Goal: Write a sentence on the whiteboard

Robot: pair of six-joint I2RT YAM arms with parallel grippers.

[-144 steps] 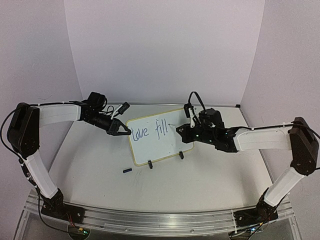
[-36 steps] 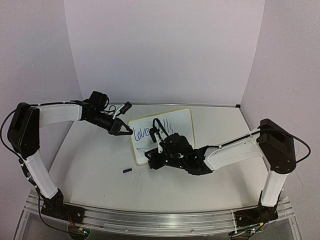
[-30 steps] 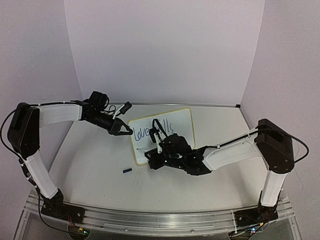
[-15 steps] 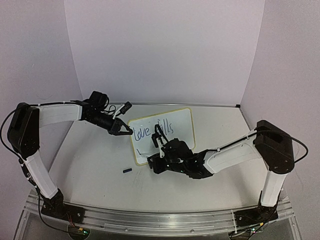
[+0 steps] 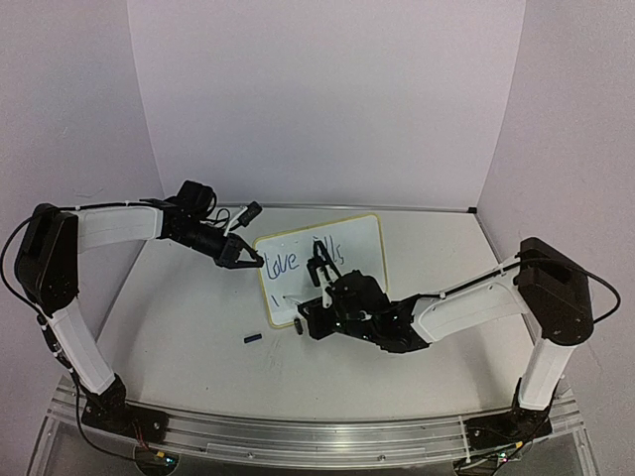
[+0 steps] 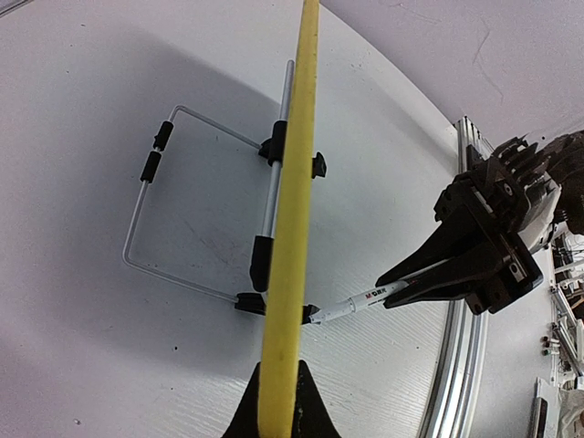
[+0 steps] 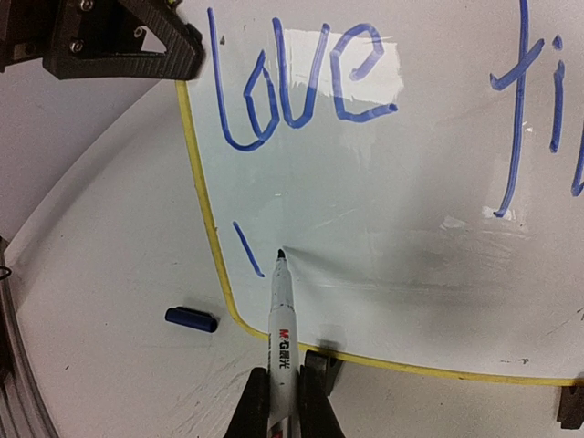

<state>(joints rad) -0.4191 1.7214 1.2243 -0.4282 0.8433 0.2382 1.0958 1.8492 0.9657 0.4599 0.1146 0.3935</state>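
Whiteboard [image 5: 355, 241], small, yellow-rimmed, propped upright near the middle of the white surface [image 5: 179, 327] on a wire stand [image 6: 196, 210] with black clips; blue handwritten sentence [image 7: 301, 82] on its face, reading "love" at upper left, then a second word beginning "fi" that is cut off at the edge of the right wrist view; one short slanted blue stroke [image 7: 245, 246] beneath "love"; left tool [image 5: 254, 262], fingers pressed together on the whiteboard's left rim, which its wrist view shows edge-on; right tool [image 7: 281, 406], pinching a white-barrelled marker [image 7: 281, 319] whose black tip touches the board just right of the short stroke; blue cap [image 5: 252, 338] lying on the surface near the board's lower left corner, apart from it
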